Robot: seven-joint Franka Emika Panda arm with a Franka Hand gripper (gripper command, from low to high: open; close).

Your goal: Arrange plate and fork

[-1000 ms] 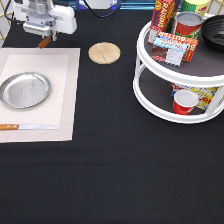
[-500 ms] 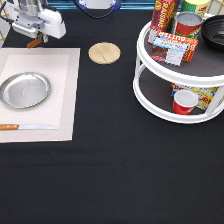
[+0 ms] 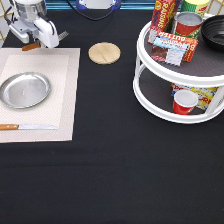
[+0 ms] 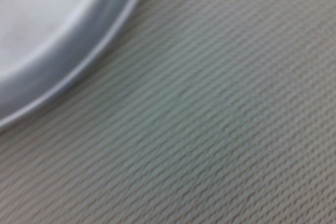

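The shiny silver plate [image 3: 25, 90] lies on the left part of a beige placemat [image 3: 60, 95]. My gripper [image 3: 42, 41] hangs over the mat's upper edge, above and beyond the plate. It is shut on the fork [image 3: 31, 47], which it holds roughly level: the brown handle sticks out to the exterior view's left and the silver tines [image 3: 62, 35] to the right. The wrist view shows the plate's rim [image 4: 52, 55] and the mat's weave [image 4: 225, 150] close below.
A knife [image 3: 27, 127] with a wooden handle lies on the mat below the plate. A tan wooden disc [image 3: 104, 53] sits on the black table right of the mat. A white two-tier turntable rack [image 3: 165, 107] with cans, boxes and a red cup stands at the right.
My gripper has moved toward the exterior view's left with the fork and come slightly down toward the mat's upper edge. Plate and knife have not moved.
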